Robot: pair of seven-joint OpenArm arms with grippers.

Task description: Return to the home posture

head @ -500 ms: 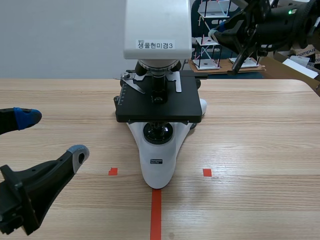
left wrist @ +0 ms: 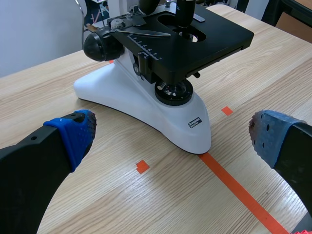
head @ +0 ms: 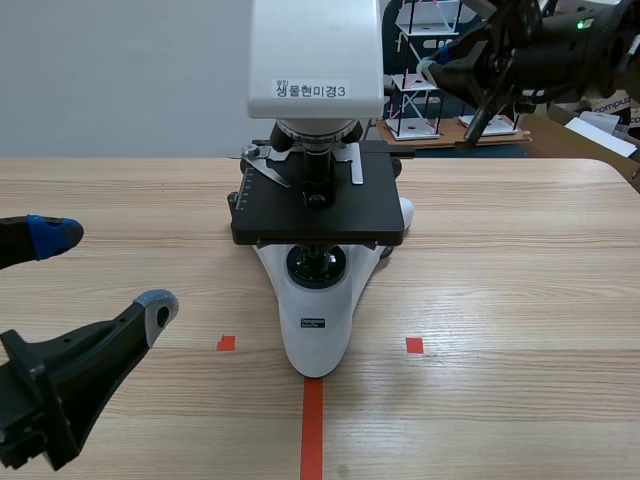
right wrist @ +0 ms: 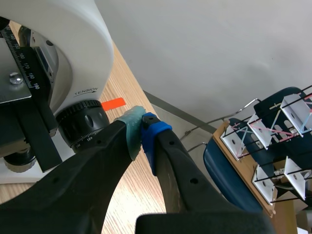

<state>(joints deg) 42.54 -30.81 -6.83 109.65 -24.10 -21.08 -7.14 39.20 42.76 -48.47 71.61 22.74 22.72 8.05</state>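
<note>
Left arm (head: 60, 385) low, jaws wide — right arm (head: 545, 55) raised, jaws closed

The microscope (head: 315, 200) bears a label (head: 311, 90) "생물현미경3" and the word "TENSION".

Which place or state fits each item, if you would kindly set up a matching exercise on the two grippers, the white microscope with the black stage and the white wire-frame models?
Things
1. left gripper
2. right gripper
3. white microscope with a black stage
4. white wire-frame models

Places or states
A. shut, pads meeting, holding nothing
B. standing on the wooden table at the end of the orange-red tape line
C. open, fingers wide apart
D. beyond the table's far edge

Pairs: 1-C, 2-A, 3-B, 4-D
</note>
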